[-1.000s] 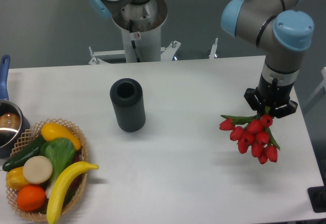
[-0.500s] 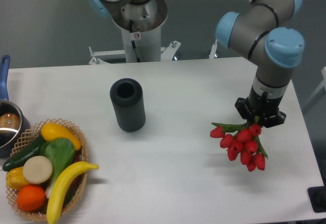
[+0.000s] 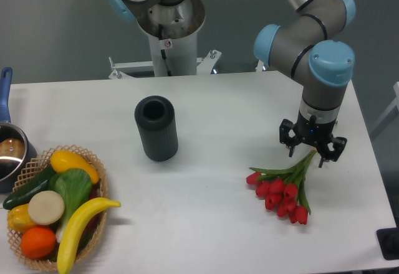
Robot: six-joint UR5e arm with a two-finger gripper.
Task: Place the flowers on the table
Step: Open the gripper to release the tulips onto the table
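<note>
The flowers (image 3: 278, 193), a bunch of red tulip buds with green stems, lie on the white table (image 3: 218, 224) at the right, buds pointing toward the front left. Their stem ends reach up to my gripper (image 3: 310, 149), which hangs well above the table over them. The jaws look spread, one on each side of the stem ends, and do not appear to clamp them.
A dark ribbed cylinder (image 3: 156, 128) stands upright at mid-table. A wicker basket (image 3: 84, 154) of fruit and vegetables sits at the front left, with a pot (image 3: 9, 152) behind it at the left edge. The arm's base (image 3: 168, 34) is at the back.
The gripper moved left and down with the flowers. The bunch, held just under the gripper before, now lies flat on the table, buds farther from the jaws.
</note>
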